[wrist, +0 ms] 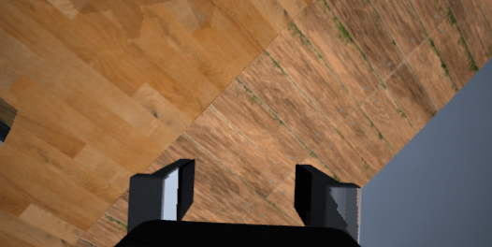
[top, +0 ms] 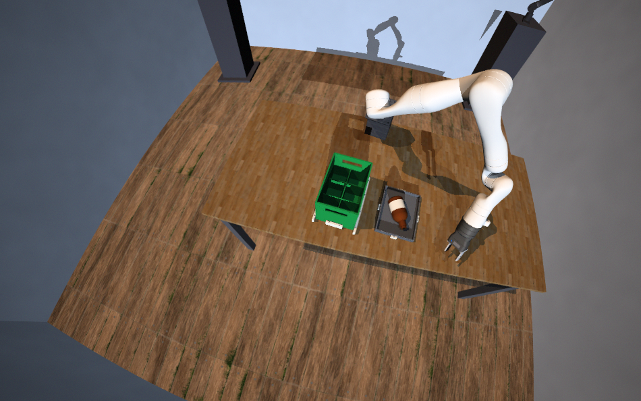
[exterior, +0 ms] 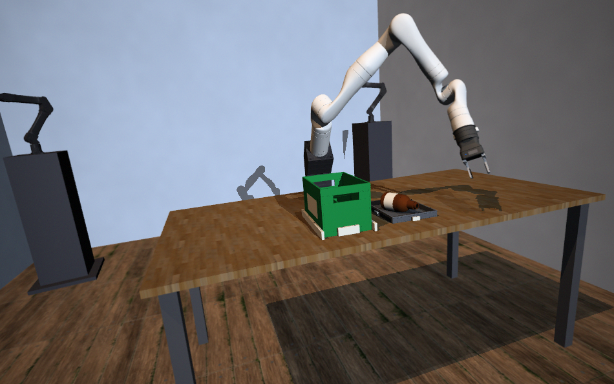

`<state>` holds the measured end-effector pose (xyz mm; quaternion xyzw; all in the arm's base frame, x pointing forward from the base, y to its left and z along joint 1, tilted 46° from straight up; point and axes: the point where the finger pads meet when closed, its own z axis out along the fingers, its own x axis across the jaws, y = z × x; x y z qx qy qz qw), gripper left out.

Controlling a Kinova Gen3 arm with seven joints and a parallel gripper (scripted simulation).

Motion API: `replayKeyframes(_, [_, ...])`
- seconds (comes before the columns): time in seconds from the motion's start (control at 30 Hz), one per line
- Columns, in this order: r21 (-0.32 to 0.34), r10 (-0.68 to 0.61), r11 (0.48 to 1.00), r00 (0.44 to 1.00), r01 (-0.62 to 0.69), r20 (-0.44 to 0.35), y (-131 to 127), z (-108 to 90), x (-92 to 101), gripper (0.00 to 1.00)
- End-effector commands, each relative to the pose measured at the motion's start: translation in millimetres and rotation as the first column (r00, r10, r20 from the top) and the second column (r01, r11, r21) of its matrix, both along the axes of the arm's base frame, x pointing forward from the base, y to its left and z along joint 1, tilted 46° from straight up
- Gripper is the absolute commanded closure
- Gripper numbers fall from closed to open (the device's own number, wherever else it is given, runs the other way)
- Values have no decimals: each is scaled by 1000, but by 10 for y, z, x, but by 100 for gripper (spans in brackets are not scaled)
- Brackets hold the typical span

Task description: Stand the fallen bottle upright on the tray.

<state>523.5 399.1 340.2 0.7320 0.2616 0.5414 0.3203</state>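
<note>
A brown bottle (top: pixel 399 211) (exterior: pixel 397 202) with a cream label lies on its side in the dark grey tray (top: pixel 381 233) (exterior: pixel 398 219). Its neck points toward the table's front edge. The tray sits flat on the table. A green crate (top: pixel 337 215) (exterior: pixel 347 214) with compartments stands level just left of the tray. My gripper (top: pixel 452 253) (exterior: pixel 479 172) (wrist: pixel 244 183) is open and empty. It hangs above the table, to the right of the tray and away from the bottle. The bottle is not in the wrist view.
White blocks (top: pixel 333 225) (exterior: pixel 348 230) stand around the foot of the crate, and small white ones sit at the tray's sides. The table's front edge (top: pixel 387 263) (exterior: pixel 276 265) runs close in front of crate and tray. My arm's base stands behind the crate.
</note>
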Motion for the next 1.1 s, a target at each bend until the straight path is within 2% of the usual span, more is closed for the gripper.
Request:
replayKeyframes(0.0, [1,1,1000,1000,-1,1,8,6,-4,0])
replayKeyframes(0.7, [9,-1,1000,1000,1,0,0,9,-10,0])
replayKeyframes(0.87, [56,-15,998,1000,15,-1,-46,26,-46,0])
replayKeyframes(1.03, [162,-48,986,999,49,-7,-154,58,-124,0])
replayKeyframes(1.07, [162,-48,986,999,49,-7,-154,58,-124,0])
